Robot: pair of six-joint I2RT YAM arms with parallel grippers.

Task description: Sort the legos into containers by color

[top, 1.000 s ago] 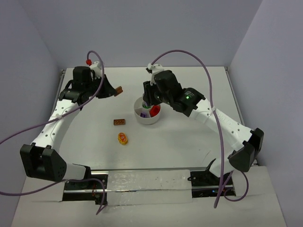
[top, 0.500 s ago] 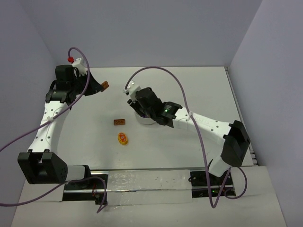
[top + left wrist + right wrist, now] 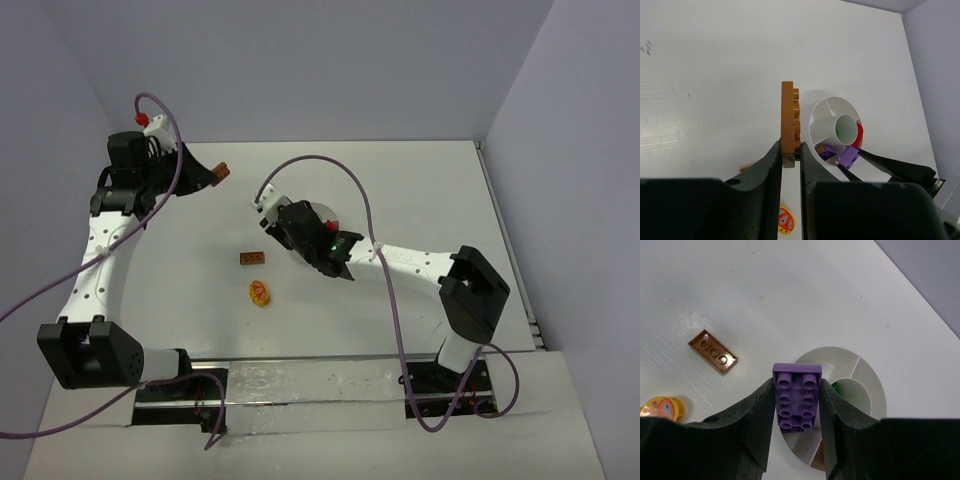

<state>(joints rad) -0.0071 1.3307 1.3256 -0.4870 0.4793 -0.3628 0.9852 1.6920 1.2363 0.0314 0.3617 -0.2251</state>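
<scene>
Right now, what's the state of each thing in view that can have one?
left gripper, shut on held brown brick, brick on edge
right gripper, shut on purple brick, over dish
dish, upright, partly filled
loose brown brick, flat on table, studs down
round yellow piece, loose on table

The left gripper [image 3: 212,176], raised near the table's [image 3: 420,180] far left corner, pinches a brown brick [image 3: 223,171]. The right arm [image 3: 400,262] covers most of the white dish [image 3: 320,211]. A flat brown brick [image 3: 253,258] and a round yellow piece [image 3: 260,293] lie left of the dish.
</scene>
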